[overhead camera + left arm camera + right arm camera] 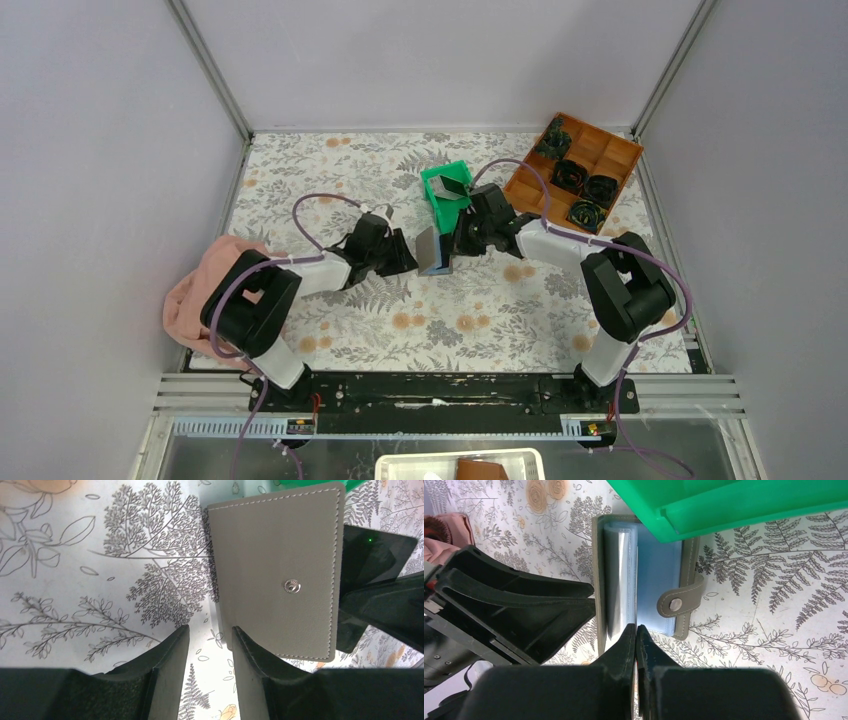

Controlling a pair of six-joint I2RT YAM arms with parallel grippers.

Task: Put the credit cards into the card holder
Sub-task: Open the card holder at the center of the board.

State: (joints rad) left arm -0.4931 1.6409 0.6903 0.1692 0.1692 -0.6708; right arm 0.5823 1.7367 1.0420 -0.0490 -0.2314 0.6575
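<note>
The card holder (432, 250) stands open on the flowered table between my two grippers. Its grey outer face with a metal snap (280, 565) fills the left wrist view. Its blue inside with clear sleeves (649, 575) faces the right wrist camera. My left gripper (210, 630) is open, with tablecloth showing between its fingers and one finger against the cover's outer side. My right gripper (636, 627) is shut, its tips at the sleeves' lower edge; it holds a dark card. One dark credit card (450, 187) lies tilted in the green bin (437, 203).
A brown compartment tray (610, 150) with dark round parts sits at the back right. A pink cloth (195, 295) lies by the left arm. The green bin's wall (744, 505) overhangs the holder's top.
</note>
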